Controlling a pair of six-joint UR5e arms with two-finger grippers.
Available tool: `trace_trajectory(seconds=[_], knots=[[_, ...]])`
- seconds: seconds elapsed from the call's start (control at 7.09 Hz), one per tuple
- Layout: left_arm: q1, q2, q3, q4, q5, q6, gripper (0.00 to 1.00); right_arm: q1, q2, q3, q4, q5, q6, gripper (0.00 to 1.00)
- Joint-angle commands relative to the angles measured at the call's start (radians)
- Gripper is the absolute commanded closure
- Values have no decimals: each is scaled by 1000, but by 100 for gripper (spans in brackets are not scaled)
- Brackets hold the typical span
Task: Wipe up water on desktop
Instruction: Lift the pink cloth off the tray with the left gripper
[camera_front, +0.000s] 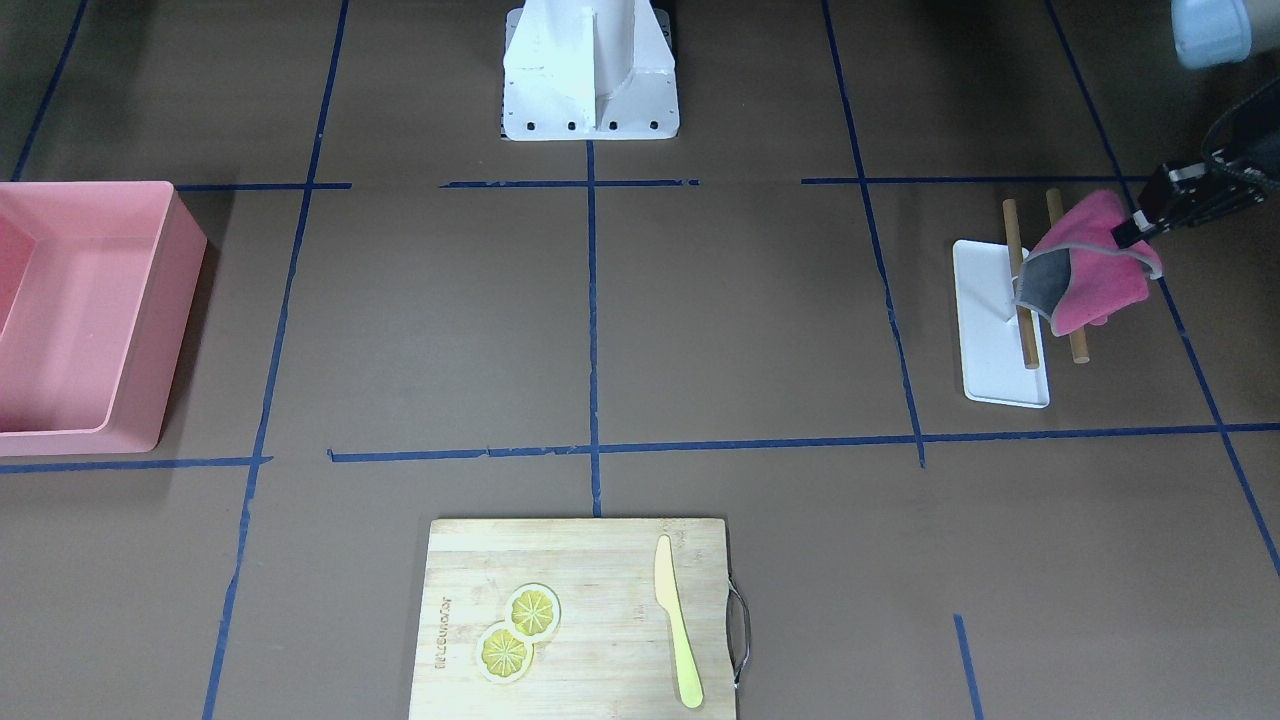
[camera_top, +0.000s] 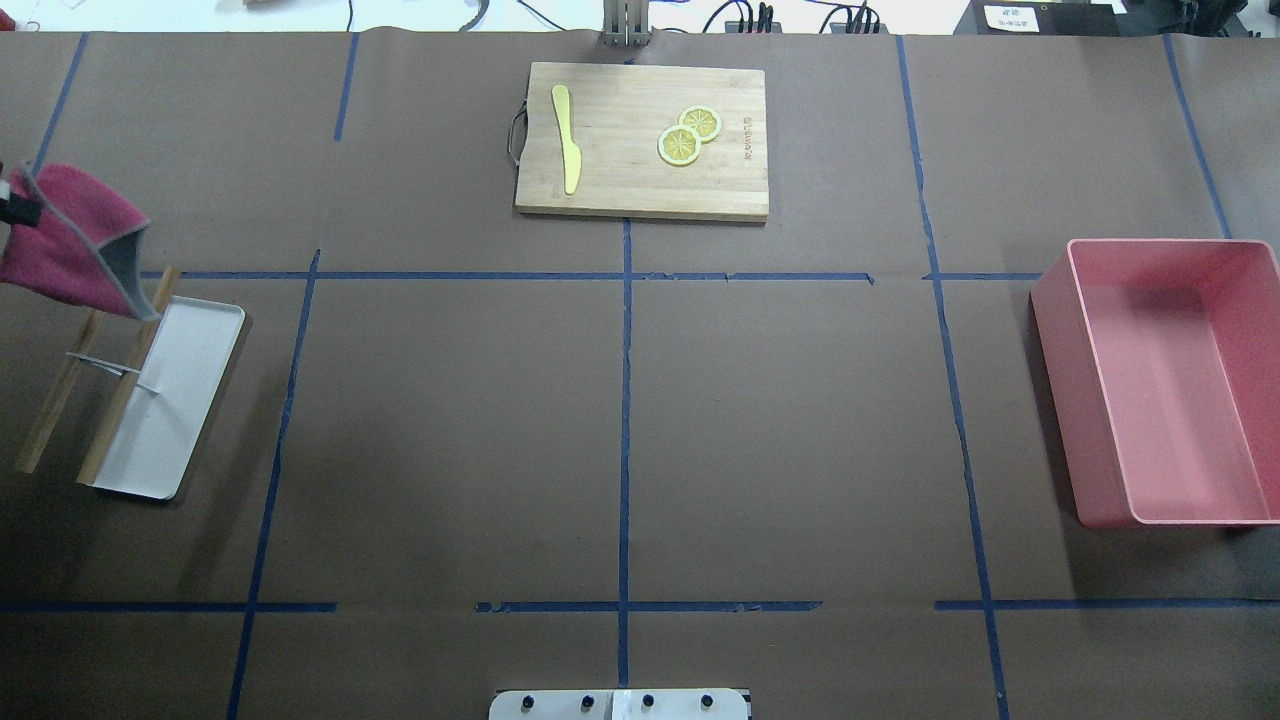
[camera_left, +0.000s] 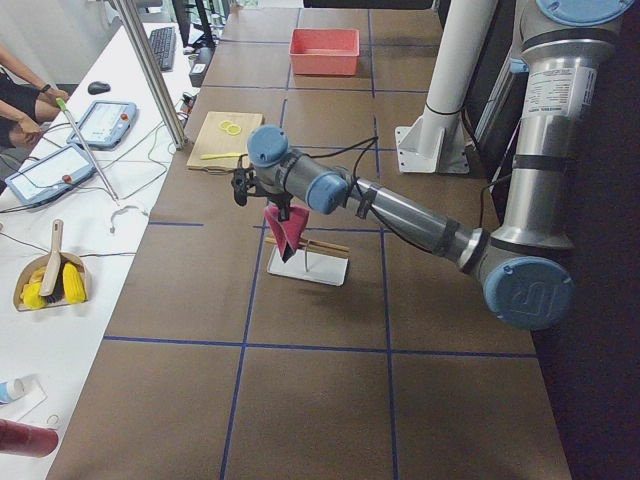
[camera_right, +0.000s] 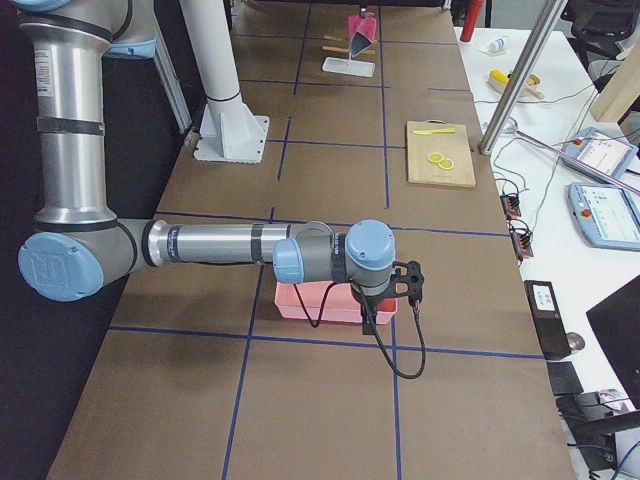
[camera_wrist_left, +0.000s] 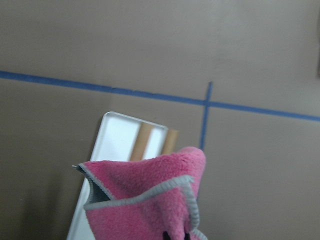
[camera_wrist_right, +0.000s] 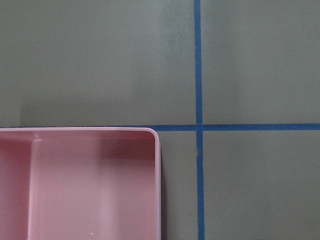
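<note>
The desktop (camera_top: 780, 400) is a dark-brown surface with a grid of blue tape lines; I see no water on it. My left gripper (camera_front: 1127, 234) is shut on a pink cloth with grey edging (camera_front: 1090, 265). It holds the cloth hanging above a white rack with two wooden rods (camera_front: 992, 340) at the table's left end. The cloth (camera_wrist_left: 145, 200) fills the bottom of the left wrist view, over the rack (camera_wrist_left: 117, 135). My right gripper (camera_right: 372, 308) hovers by the pink bin (camera_right: 320, 300). I cannot tell whether it is open or shut.
A pink bin (camera_top: 1170, 380) stands at the right end, and its corner (camera_wrist_right: 100, 150) shows in the right wrist view. A bamboo cutting board (camera_top: 620, 190) with two lemon slices (camera_top: 688, 135) and a yellow knife (camera_top: 566, 135) lies at the far edge. The robot's base (camera_front: 590, 70) stands at the near edge.
</note>
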Motion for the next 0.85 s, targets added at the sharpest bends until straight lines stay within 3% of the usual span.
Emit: trace_trajectory(seconds=[0.0, 0.42, 0.71], knots=[[-9, -165, -30, 200, 2, -37, 100, -73, 49, 92, -3, 2, 54, 0], [142, -274, -26, 138, 46, -312, 100, -285, 204, 198, 0, -7, 356, 0], [325, -271, 0, -159, 280, -609, 100, -386, 310, 287, 0, -53, 467, 0]])
